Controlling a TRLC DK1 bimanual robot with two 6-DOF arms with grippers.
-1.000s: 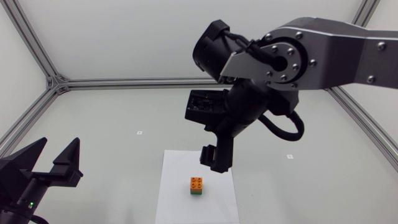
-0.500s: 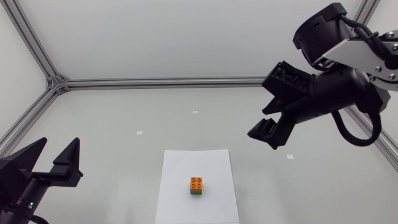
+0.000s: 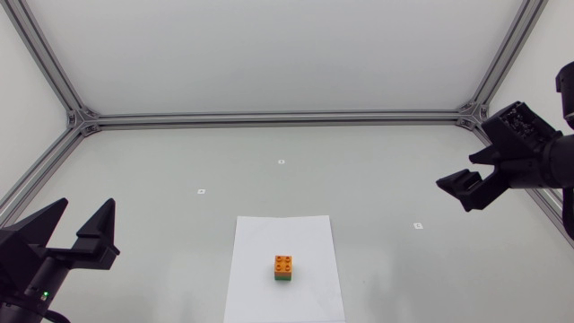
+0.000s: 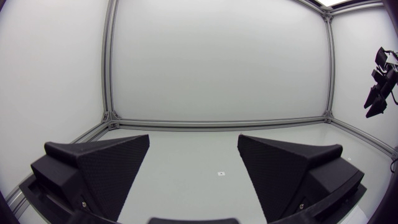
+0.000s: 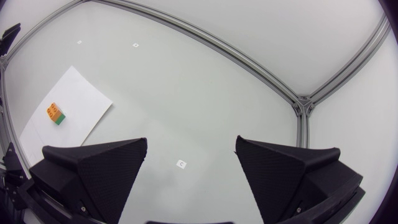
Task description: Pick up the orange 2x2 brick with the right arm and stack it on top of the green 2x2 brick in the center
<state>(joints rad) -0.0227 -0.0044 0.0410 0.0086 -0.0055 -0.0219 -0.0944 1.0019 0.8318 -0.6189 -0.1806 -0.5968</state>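
My right gripper (image 3: 457, 191) is raised at the table's right side, fingers spread wide, holding nothing. Orange 2x2 brick (image 3: 283, 263) sits atop green 2x2 brick (image 3: 283, 278) on white sheet (image 3: 260, 287), well apart from it. Left gripper (image 3: 86, 205) likewise spread, nothing held.

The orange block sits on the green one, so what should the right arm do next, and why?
Probably just park the right gripper off to the side and stop. The orange brick sits squarely on the green brick on the white sheet, and the gripper is open, empty and far from the stack, so nothing seems left to grasp.
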